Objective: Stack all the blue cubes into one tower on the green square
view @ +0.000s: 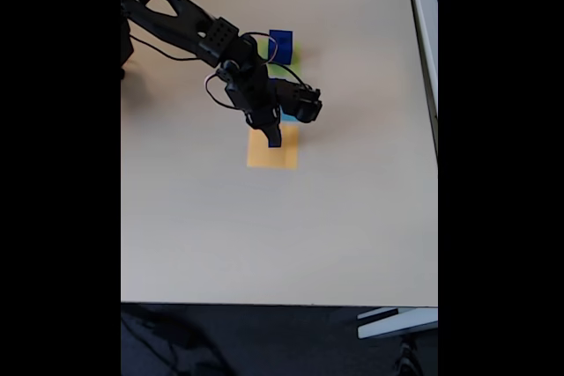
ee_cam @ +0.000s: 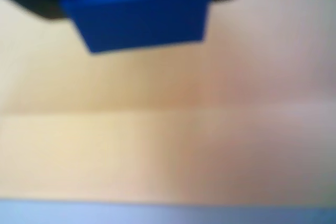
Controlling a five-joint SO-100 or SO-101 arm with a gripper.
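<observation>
From the upper left of the fixed view my arm point(view: 189, 28) reaches down and right across the worktop point(view: 352, 217), elbow bent, wrist tipped down over the orange square point(view: 271, 154). The pincer point(view: 275, 134) hangs at that square's top edge. In the wrist view a blue cube point(ee_cam: 142, 14) sits at the top of frame between dark blurred fingers point(ee_cam: 37, 1); it looks gripped, pincer closed on it, though the blur is heavy. Further right and up in the fixed view, another blue cube point(view: 281, 45) rests on the green square point(view: 287, 66), apart from the pincer.
</observation>
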